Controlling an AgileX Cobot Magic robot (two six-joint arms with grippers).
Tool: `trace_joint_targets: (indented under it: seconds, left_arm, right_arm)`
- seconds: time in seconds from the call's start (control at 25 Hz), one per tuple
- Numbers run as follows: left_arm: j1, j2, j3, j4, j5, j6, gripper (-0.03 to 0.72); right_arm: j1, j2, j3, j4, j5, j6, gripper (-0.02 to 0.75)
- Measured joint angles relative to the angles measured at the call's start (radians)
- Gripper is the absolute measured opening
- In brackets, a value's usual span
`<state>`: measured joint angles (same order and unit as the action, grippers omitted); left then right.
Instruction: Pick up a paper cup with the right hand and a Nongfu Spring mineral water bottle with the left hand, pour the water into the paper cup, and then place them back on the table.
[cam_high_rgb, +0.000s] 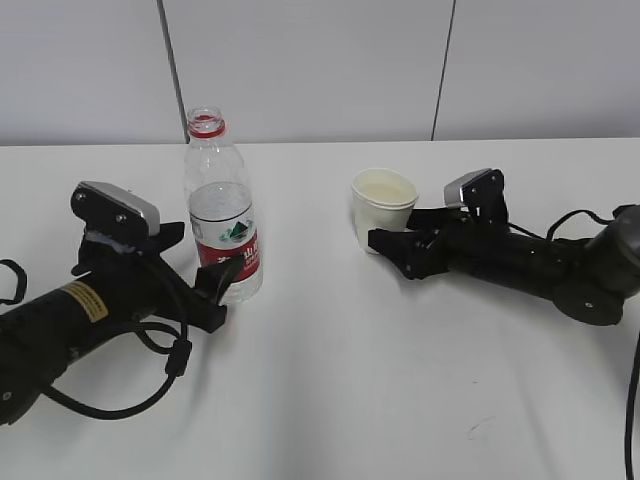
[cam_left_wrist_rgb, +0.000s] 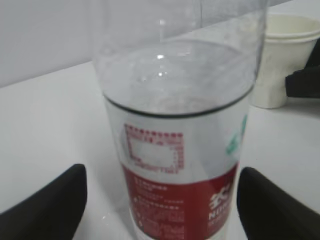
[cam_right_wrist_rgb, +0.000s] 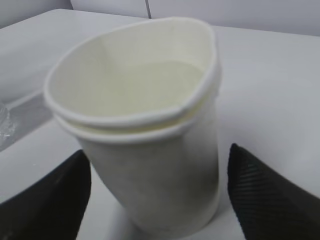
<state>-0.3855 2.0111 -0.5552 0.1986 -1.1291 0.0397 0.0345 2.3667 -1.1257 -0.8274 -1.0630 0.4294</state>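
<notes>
The Nongfu Spring bottle stands upright on the white table, uncapped, with a red neck ring and red-and-white label. Clear water fills it to about half. My left gripper is open around its lower part; in the left wrist view the bottle stands between the two black fingers with a gap on each side of my left gripper. The white paper cup stands right of centre. My right gripper is open around it; the cup, which shows a double rim, sits between the fingers of my right gripper untouched.
A grey panelled wall rises behind the table's far edge. Black cables loop beside the left arm. A small dark scuff marks the table near the front right.
</notes>
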Motion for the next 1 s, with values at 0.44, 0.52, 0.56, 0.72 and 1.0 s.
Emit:
trace_joint_targets:
  seconds: [0.44,0.52,0.56,0.72,1.0]
  left_arm:
    - [0.037,0.0,0.076,-0.046,-0.007,0.005,0.563]
    - [0.048,0.0,0.082,-0.067,-0.007,0.029,0.563]
    - [0.052,0.0,0.082,-0.083,-0.007,0.044,0.563]
    - [0.067,-0.001,0.082,-0.164,-0.008,0.077,0.563]
    - [0.077,-0.001,0.082,-0.338,-0.008,0.148,0.555]
  right_arm:
    - [-0.122,-0.004,0.0,-0.212,0.012,0.056,0.606]
    - [-0.142,-0.014,0.0,-0.219,0.028,0.056,0.599]
    - [-0.149,-0.02,0.0,-0.219,0.031,0.056,0.598]
    - [-0.175,-0.033,0.0,-0.186,0.052,0.056,0.596]
    - [-0.191,-0.033,0.0,0.052,0.146,-0.098,0.595]
